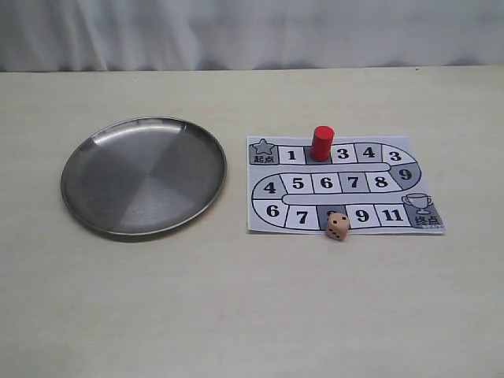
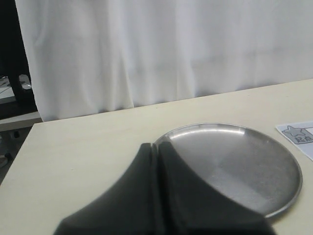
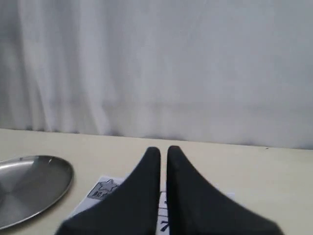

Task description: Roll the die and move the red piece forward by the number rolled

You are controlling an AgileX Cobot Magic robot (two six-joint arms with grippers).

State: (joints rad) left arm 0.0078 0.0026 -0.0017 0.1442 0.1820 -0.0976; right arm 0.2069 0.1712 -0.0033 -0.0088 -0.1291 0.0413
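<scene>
The die [image 1: 338, 226] sits on the board's [image 1: 394, 193] near edge, your red piece [image 1: 321, 142] at its twelve o'clock, the plate [image 1: 143, 177] at the board's nine. Your left gripper [image 2: 155, 148], fingers pressed together, faces the plate. Your right gripper [image 3: 163, 151] seems closed short of the board.

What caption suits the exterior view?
Red piece between squares 1 and 3, die on the board edge, metal plate beside.

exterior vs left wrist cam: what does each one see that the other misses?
Exterior only: the red piece standing on the board between squares 1 and 3, the die at the board's lower edge, and the numbered squares. Left wrist only: the left gripper, fingers together, holding nothing. Both: the metal plate, the board's star corner, the table, the white curtain.
</scene>
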